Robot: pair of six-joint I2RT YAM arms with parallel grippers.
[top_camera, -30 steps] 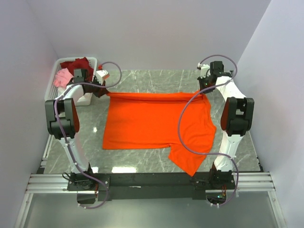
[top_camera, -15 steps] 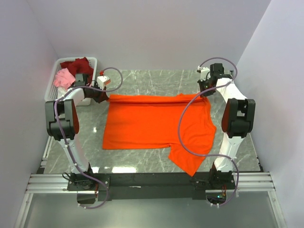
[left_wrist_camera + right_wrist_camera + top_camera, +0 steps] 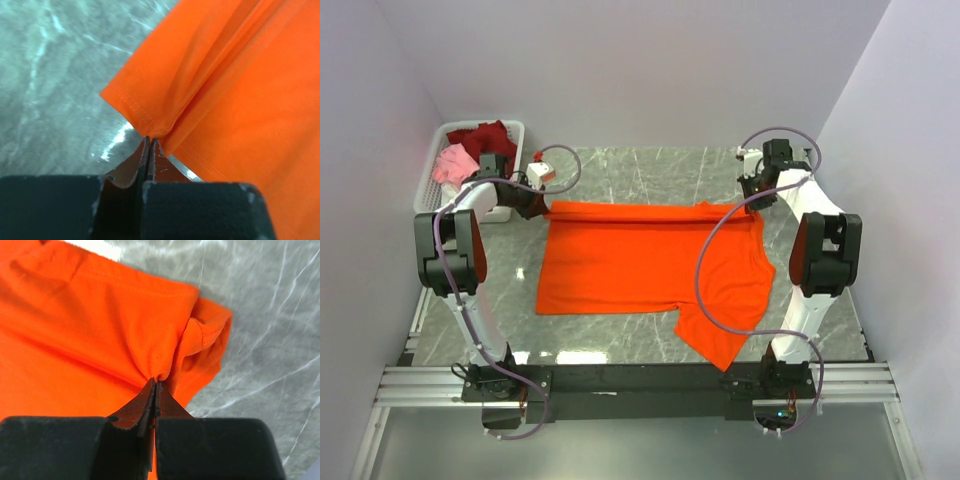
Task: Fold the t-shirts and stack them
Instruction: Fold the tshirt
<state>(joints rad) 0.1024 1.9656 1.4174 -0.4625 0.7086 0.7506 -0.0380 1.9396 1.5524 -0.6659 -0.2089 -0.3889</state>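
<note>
We're only partly seeing the basket [image 3: 428,182] at far left: the left arm [image 3: 445,250] is covering its front, and the dark red t-shirt [image 3: 480,135] and pink t-shirt [image 3: 450,163] inside are bunched, so we're not counting pieces. A cable [image 3: 699,270] is crossing the orange t-shirt [image 3: 620,262], which is lying flat on the table [image 3: 650,165], long axis running left-right, a sleeve trailing toward near right. Left gripper [image 3: 149,144] is clamping its stitched far-left corner; right gripper [image 3: 155,383] is pinching a bunched fold at the far-right edge.
</note>
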